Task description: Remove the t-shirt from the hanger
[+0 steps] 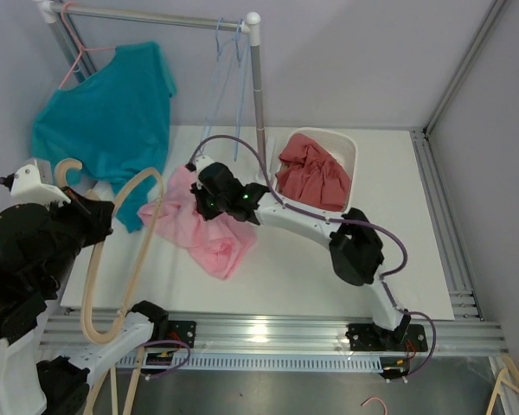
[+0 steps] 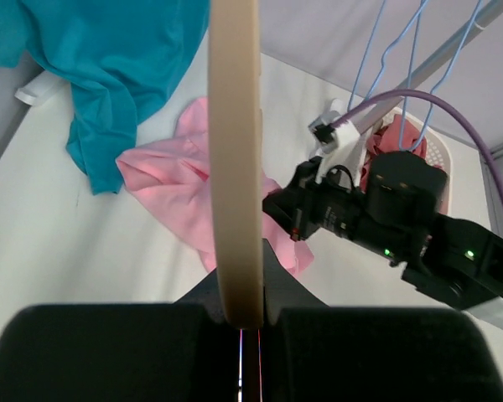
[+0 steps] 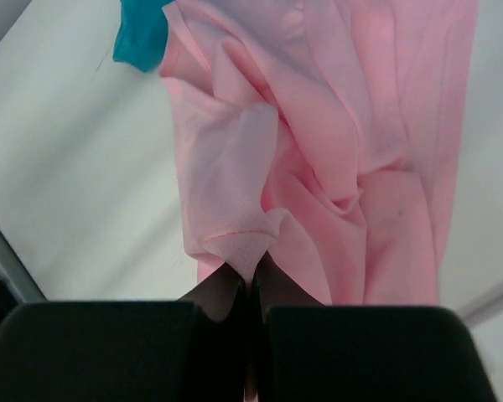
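currently my left pincer point(image 2: 242, 320) pinches the hanger point(image 2: 233, 151), my right pincer point(image 3: 252, 286) pinches the pink shirt point(image 3: 335, 126); cloth could snag the hanger and slip free.

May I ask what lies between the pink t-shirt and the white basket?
In the top view, the right arm crosses there, right gripper pinching the t-shirt.

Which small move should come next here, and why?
Probably the right gripper opens and lets go of the pink t-shirt: it is shut on a fold, the left gripper clamps the hanger, which is already up clear of the shirt.
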You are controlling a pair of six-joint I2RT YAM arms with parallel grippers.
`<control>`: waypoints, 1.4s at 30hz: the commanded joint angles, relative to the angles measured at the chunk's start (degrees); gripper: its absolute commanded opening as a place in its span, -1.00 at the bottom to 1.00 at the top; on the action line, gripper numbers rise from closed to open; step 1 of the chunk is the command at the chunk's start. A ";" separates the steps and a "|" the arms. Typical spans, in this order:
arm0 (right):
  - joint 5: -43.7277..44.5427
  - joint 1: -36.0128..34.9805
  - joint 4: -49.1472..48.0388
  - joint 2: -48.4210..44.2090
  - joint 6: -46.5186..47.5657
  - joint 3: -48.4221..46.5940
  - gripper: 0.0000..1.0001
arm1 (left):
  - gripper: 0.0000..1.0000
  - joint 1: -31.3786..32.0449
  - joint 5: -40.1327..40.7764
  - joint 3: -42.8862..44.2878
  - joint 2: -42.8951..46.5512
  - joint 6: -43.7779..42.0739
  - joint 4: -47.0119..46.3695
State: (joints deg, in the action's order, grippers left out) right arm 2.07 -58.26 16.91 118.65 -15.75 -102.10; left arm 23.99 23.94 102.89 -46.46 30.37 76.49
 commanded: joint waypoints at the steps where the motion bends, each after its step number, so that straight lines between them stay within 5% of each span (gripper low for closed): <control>1: -3.10 -0.27 9.25 7.96 2.65 -11.68 -1.00 | -0.99 0.01 1.79 2.84 -0.39 -1.54 5.25; 4: -3.47 -0.10 17.15 16.31 3.44 -23.64 -0.97 | -0.99 0.01 4.09 3.02 -0.13 -3.21 2.81; 7: -3.12 0.16 22.97 22.04 4.23 -31.65 -0.45 | -0.99 0.01 7.43 3.28 0.49 -7.32 -1.41; 8: -2.77 0.25 23.60 22.67 4.06 -32.10 -0.12 | -0.99 0.01 9.43 4.50 0.32 -7.95 -1.69; 13: -3.91 1.13 25.10 22.68 3.88 -27.81 0.70 | -0.99 0.01 12.62 9.95 -3.11 -11.73 -2.31; 16: -6.28 1.65 26.77 22.41 4.58 -26.39 0.99 | -0.99 0.01 12.53 10.14 -4.08 -12.44 -3.45; 19: -7.51 1.83 29.49 23.38 5.46 -27.87 0.99 | -0.99 0.01 13.06 9.26 -4.52 -12.79 -4.68; 34: -9.01 -0.89 33.81 26.63 9.07 -25.43 0.97 | -0.99 -0.17 18.16 7.94 -8.03 -16.13 -13.91; 36: -9.62 -1.15 33.72 26.37 8.98 -24.20 0.49 | -0.99 -0.17 17.45 7.67 -8.56 -15.78 -14.00; 37: -9.62 -1.24 33.72 26.02 8.46 -23.59 -0.26 | -0.99 -0.17 17.37 6.89 -8.65 -15.61 -14.17; 39: -9.80 -1.50 32.15 23.48 8.02 -21.13 -0.88 | -0.99 -0.26 17.54 5.22 -8.74 -15.60 -15.40; 42: -11.37 -2.64 28.81 16.98 7.31 -13.58 -1.00 | -0.99 -0.87 17.72 3.02 -9.00 -16.04 -17.94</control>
State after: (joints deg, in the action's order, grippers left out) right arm -6.98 -58.98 43.83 139.90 -7.90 -121.08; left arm 23.83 40.69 107.57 -54.50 15.86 63.16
